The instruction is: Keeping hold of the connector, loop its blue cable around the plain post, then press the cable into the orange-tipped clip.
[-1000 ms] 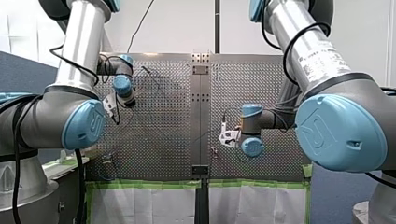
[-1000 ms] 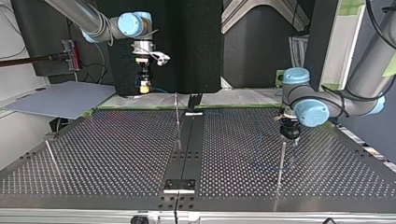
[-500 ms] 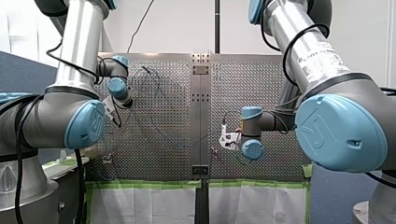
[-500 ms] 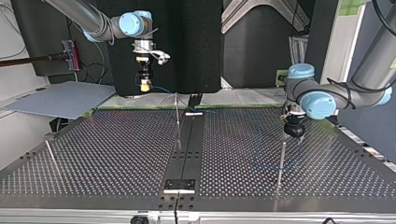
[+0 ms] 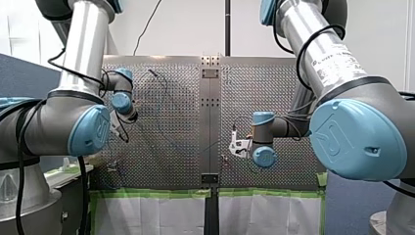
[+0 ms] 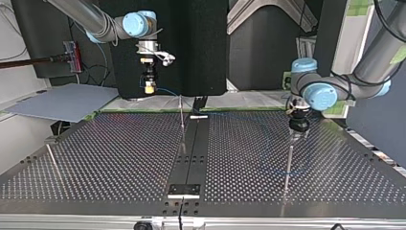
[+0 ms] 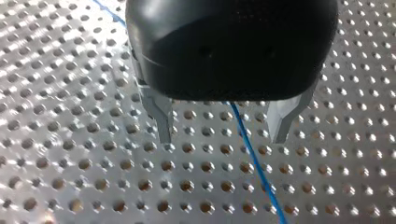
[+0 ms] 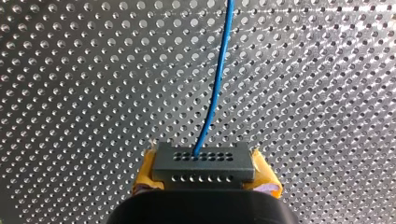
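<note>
1. My right gripper (image 8: pixel 204 175) is clamped on the dark grey rectangular connector (image 8: pixel 203 162), with its yellow pads (image 8: pixel 145 175) against the two short sides. In the top view it hangs above the far edge of the perforated metal table (image 6: pixel 119 153).
2. The thin blue cable (image 8: pixel 215 93) comes out of the connector's face and runs away over the table.
3. My left gripper (image 7: pixel 222 137) is low over the table with its metal fingers (image 7: pixel 161 119) spread apart. The cable passes between them and is not pinched.
4. In the top view this gripper is close to the top of the plain thin metal post (image 6: pixel 288 165). The cable shows only faintly around the post, so I cannot tell if the loop is complete.
5. I judge that the looping is the step in hand. To do it well, the right gripper should hold firmly without pulling, so some slack remains. The open left fingers should work as a fork and lead the cable low around the foot of the post, without touching the post.
6. I cannot find the orange-tipped clip with certainty, and the pressing seems not yet begun.
</note>
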